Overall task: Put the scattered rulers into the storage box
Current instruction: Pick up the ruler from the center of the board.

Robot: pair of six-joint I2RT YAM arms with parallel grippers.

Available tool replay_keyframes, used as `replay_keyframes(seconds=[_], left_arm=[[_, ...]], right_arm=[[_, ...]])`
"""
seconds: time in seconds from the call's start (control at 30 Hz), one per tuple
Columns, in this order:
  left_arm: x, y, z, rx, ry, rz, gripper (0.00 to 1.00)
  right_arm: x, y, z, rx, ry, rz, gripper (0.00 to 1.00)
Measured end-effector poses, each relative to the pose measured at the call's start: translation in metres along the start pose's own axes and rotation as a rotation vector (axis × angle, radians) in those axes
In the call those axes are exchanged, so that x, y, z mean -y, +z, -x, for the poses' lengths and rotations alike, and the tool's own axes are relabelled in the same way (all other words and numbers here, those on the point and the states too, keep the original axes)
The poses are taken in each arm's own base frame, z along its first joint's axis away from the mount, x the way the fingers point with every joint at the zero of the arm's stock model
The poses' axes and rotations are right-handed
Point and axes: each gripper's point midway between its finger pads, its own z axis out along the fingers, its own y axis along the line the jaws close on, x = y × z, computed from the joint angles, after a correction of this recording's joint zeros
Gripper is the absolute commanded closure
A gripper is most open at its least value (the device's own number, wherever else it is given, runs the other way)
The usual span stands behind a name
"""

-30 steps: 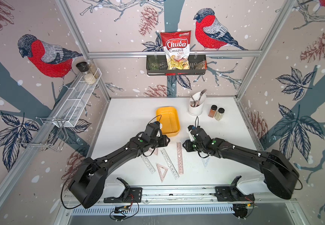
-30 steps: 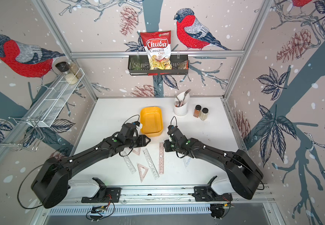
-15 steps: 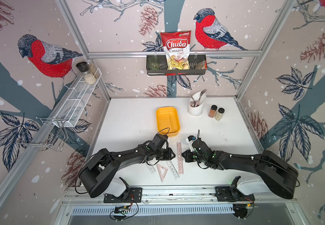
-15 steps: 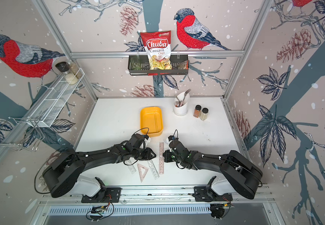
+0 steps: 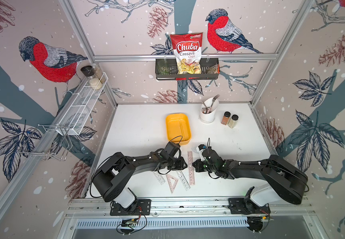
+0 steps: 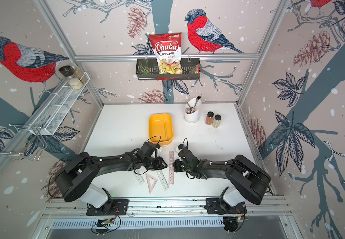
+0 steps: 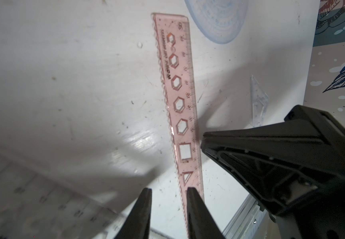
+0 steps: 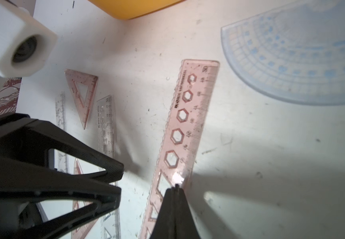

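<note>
White tabletop (image 5: 142, 124) enclosed by bird-patterned walls, with the yellow storage box (image 5: 177, 129) at centre, a cutlery cup (image 5: 207, 115) and spice jars (image 5: 229, 121) behind right, and the rulers (image 5: 183, 180) flat between box and front rail (image 5: 188, 200). The left gripper (image 7: 168, 189) has fingers partly spread on nothing, one overlapping the pink ruler (image 7: 180, 99); the right gripper (image 8: 175, 187), fingers pressed together, points its tip at that ruler's scaled edge. Bare table lies either side of the box.
</note>
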Motion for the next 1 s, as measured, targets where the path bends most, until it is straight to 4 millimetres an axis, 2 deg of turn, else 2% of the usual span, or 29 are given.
replay_keyframes(seconds=[0.77,0.9,1.0], left_arm=[[0.016,0.021,0.017,0.027,0.03,-0.099,0.66],[0.016,0.023,0.018,0.031,0.017,-0.103,0.74],[0.013,0.025,0.018,0.029,0.014,-0.097,0.86]], right_arm=[[0.001,0.011,0.003,0.031,0.006,0.059,0.95],[0.0,0.012,0.004,0.033,0.007,0.069,0.95],[0.0,0.012,0.004,0.034,0.009,0.073,0.95]])
